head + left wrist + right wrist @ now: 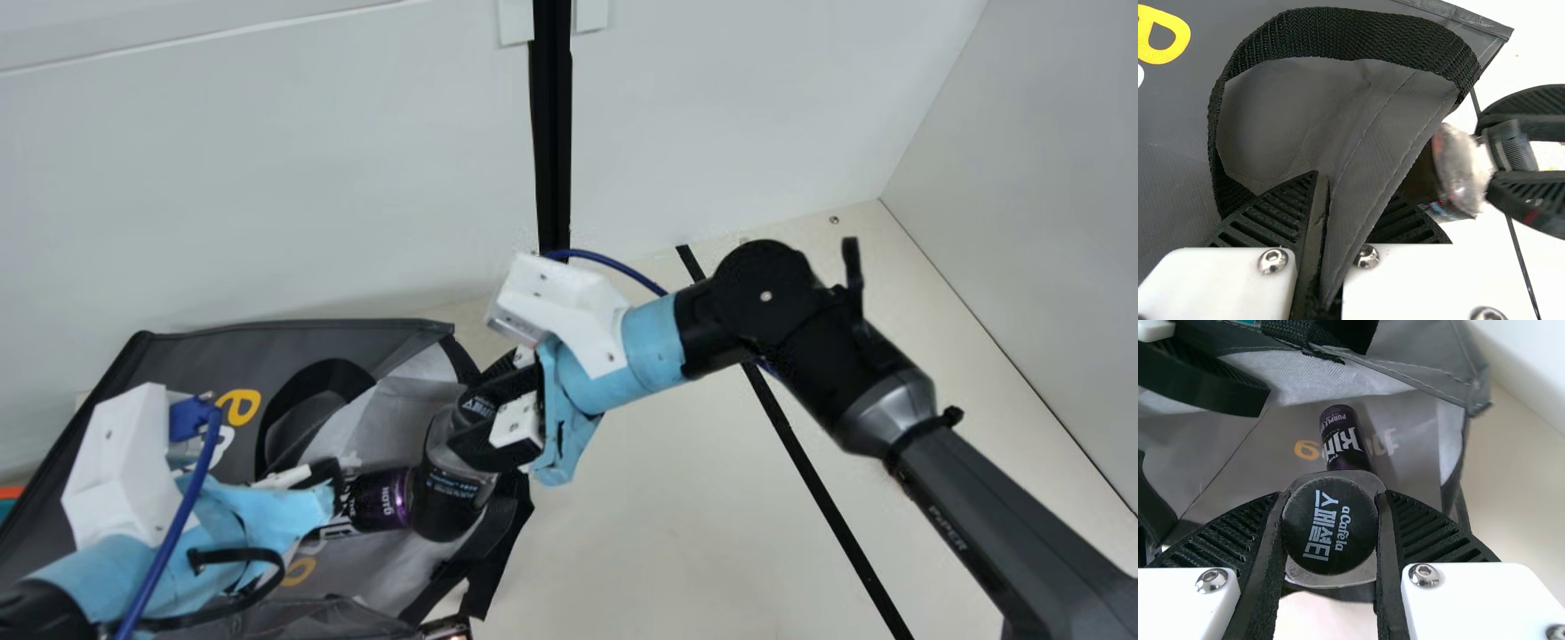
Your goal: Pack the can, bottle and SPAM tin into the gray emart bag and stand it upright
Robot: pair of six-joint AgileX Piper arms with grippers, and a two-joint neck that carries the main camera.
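Cream desk (658, 507) below, my right fingers (1431, 530) grip the bottle (1331, 527) while my left fingers (1275, 217) pinch the gray bag (1285, 113), likely to keep its mouth open.

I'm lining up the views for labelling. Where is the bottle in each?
Main view: the bottle is left of centre, low, in my right gripper.
Left wrist view: right of centre, partly behind the bag's edge.
Right wrist view: cap just below centre.
Shared landmark: the bag.
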